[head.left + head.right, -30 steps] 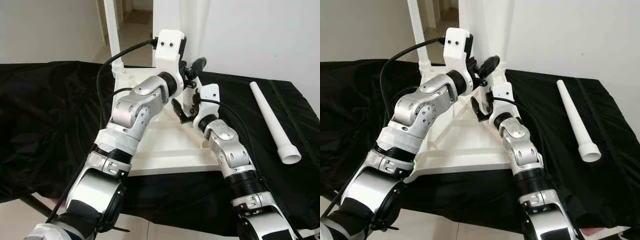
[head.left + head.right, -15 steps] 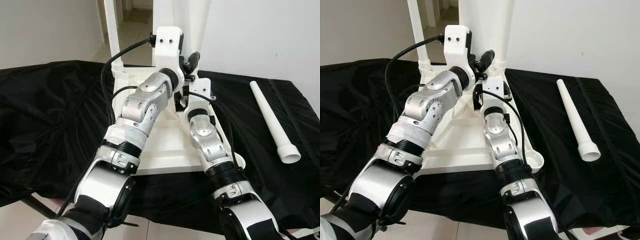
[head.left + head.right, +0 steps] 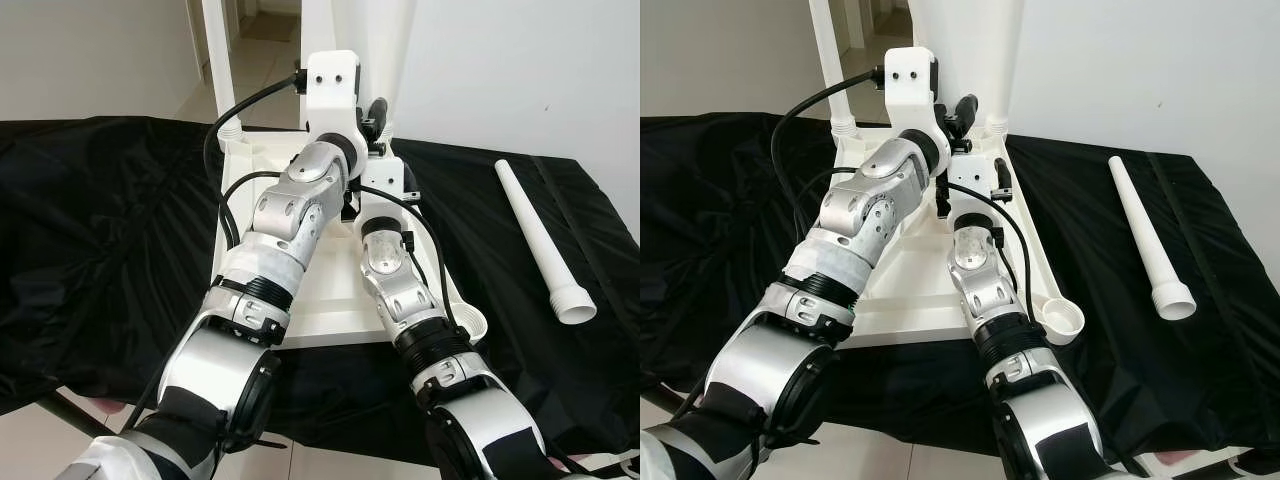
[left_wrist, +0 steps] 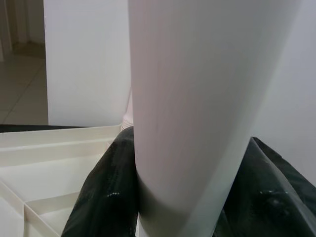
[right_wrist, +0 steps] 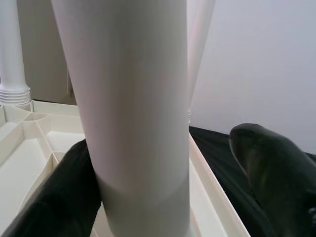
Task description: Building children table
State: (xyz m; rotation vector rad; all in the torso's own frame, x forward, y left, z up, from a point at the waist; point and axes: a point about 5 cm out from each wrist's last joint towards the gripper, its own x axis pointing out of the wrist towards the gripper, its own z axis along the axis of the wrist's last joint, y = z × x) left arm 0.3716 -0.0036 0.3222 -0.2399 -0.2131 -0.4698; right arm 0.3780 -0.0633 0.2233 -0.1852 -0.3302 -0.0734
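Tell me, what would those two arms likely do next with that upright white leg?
Probably twist or press the upright leg down into its socket on the upturned tabletop. Both the left gripper and right gripper bracket it along its length, well above the tabletop.

Even, soft indoor light, head views sharp; wrist views are close and slightly soft, without glare.

The upturned tabletop (image 3: 900,290) lies on the cloth (image 3: 720,220), with upright legs (image 3: 830,70) at its far corners. A loose leg (image 3: 1145,235) lies on the cloth well to the right.
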